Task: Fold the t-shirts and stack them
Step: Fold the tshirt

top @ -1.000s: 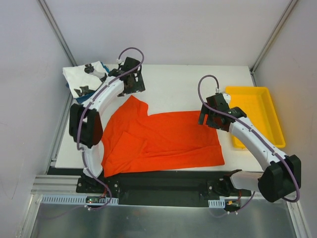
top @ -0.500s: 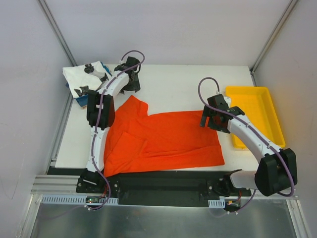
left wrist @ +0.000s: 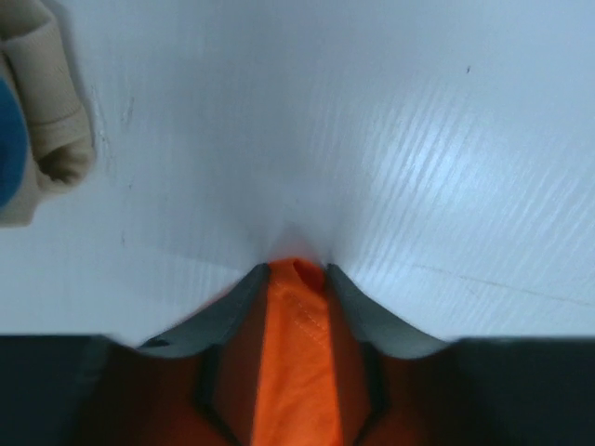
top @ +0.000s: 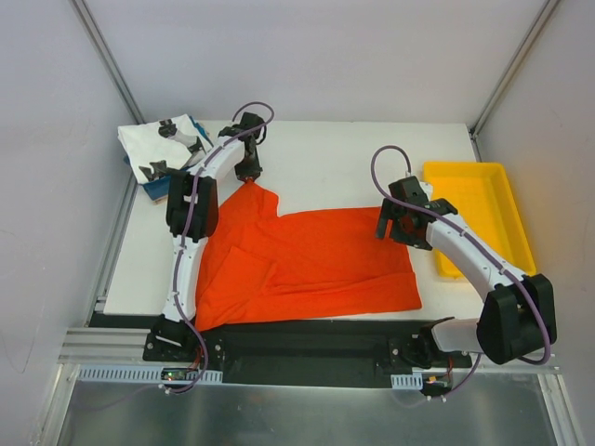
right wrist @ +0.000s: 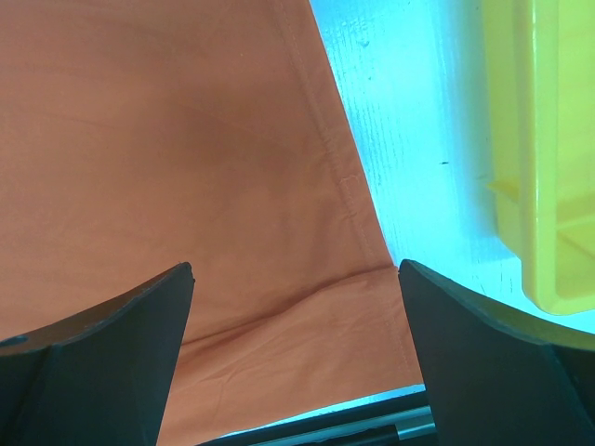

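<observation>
The orange-red t-shirt [top: 307, 255] lies spread flat on the white table. My left gripper [top: 249, 177] is at the shirt's far left sleeve tip. In the left wrist view it [left wrist: 297, 271] is shut on a narrow fold of the orange cloth [left wrist: 293, 353]. Over the shirt's right hem, my right gripper [top: 395, 228] hovers open; its wrist view shows nothing between its fingers [right wrist: 296, 269], only the orange t-shirt [right wrist: 186, 139] below. A folded pile sits at the far left corner, the white printed tee [top: 163, 149] on top, with tan [left wrist: 51, 111] and blue [left wrist: 9, 149] cloth showing beside it.
A shallow yellow tray [top: 479, 209] stands at the right edge of the table, close to my right arm, and shows as a yellow wall [right wrist: 548, 139] in the right wrist view. Grey walls enclose the table on three sides.
My left gripper came down from behind the shirt onto its sleeve tip and closed on the cloth. The right gripper shifted only slightly and stays open.
</observation>
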You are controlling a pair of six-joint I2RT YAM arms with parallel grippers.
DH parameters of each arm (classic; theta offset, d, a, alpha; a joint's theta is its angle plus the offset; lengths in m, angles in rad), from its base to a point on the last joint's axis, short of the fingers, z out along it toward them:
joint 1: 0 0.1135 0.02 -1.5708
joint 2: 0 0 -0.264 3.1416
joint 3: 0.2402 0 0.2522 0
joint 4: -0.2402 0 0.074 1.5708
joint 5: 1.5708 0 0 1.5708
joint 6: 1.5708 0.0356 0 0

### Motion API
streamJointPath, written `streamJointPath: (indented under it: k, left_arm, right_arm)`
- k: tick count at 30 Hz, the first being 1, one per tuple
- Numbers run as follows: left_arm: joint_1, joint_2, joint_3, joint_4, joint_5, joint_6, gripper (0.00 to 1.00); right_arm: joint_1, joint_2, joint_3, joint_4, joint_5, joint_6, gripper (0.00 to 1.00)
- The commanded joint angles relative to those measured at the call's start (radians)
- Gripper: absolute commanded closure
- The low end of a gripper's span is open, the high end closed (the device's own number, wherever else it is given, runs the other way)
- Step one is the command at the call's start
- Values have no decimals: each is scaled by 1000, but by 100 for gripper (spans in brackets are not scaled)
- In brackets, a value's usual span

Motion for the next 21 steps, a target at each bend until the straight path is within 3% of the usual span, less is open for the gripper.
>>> streamJointPath:
  k: [1, 3, 4, 11, 21]
  left_arm:
    - [-1, 7, -31, -30, 10, -6, 83]
    - [-3, -7, -43, -30, 19, -9, 99]
    - [-3, -15, -50, -28, 23, -8, 100]
    - [-3, -111, -117, -28, 26, -12, 100]
    - [-29, -315, -280, -22, 13, -34, 100]
  right_arm:
    - [-9, 2, -4, 11, 3, -11, 3]
    - [-12, 8, 4, 17, 8, -13, 3]
    - [-17, 16, 8, 22, 12, -16, 3]
    - [-49, 192, 217, 48, 35, -25, 3]
    - [-113, 636, 625, -61, 63, -36, 3]
